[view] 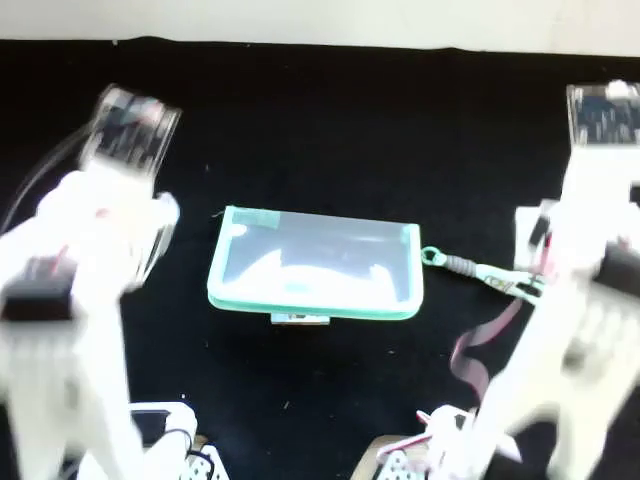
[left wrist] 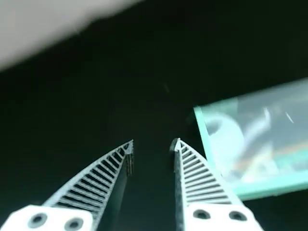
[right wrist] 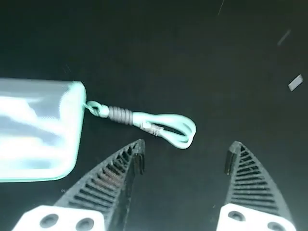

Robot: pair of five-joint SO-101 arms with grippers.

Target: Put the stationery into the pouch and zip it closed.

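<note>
Left gripper: jaws parted by a narrow gap, nothing between them, black cloth under them. Just beside 1 fingertip sits a corner of the pouch, not touching it.

Right gripper: jaws spread wide, holding nothing. The zipper cord lies on the cloth just ahead of the gap, nearer 1 finger, apart from both. The cord is a mint loop with a grey wrapped section, clipped by a small ring to the pouch corner.

High view: the left arm stands to the left of the pouch, the right arm to its right, both apart from it. The pouch lies flat mid-table, clear face up, mint green edging all round. The cord trails from its right end toward the right arm. Blurred shapes show through the clear face; cannot tell what they are. Cannot tell if the zip is fully shut. A small pale bit pokes out at the pouch's near edge, too small to identify.

Table has a black cover; a white strip runs along the far side. A red cable hangs by the right arm's base.
</note>
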